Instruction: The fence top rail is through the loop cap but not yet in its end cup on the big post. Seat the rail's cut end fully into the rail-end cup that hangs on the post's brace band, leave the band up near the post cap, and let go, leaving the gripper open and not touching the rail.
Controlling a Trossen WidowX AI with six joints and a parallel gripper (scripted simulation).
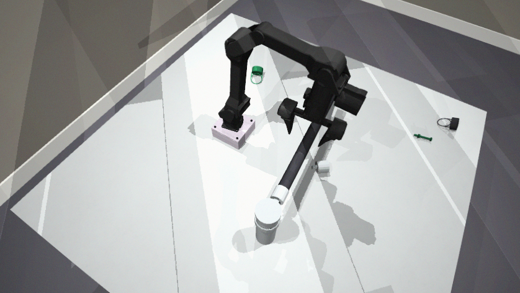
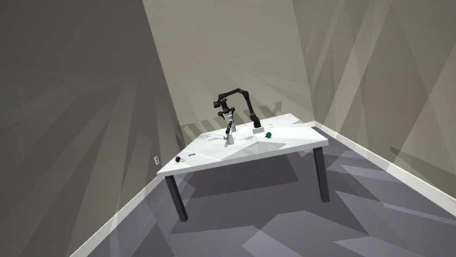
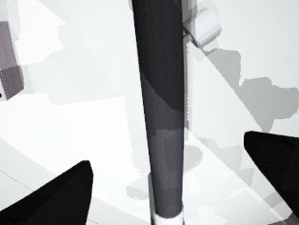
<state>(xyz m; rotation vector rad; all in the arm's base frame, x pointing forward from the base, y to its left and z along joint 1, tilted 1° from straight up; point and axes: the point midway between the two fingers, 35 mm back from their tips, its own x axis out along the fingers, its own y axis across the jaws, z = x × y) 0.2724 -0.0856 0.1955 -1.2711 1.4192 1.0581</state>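
The dark rail (image 1: 299,157) (image 2: 228,127) (image 3: 164,95) runs to the big post (image 1: 265,236), and its end goes into the white rail-end cup (image 1: 280,193) (image 3: 168,221). How deep it sits inside is hidden. The cup hangs beside the post cap (image 1: 268,211); the brace band (image 1: 267,226) is around the post just under that cap. My gripper (image 1: 304,139) (image 3: 170,154) is wide open above the rail, fingers on either side, with visible gaps in the wrist view. The arm hides the loop cap in the top view; in the exterior view the smaller post (image 2: 229,139) stands under the rail.
A loose pale cup (image 1: 322,167) (image 3: 205,26) lies right of the rail. A green cap with a ring (image 1: 257,70) (image 2: 268,135) lies behind the arm's pink base (image 1: 229,139) (image 2: 258,130). A green bolt (image 1: 423,137) (image 2: 191,154) and a black ringed part (image 1: 453,123) (image 2: 177,158) lie far right in the top view.
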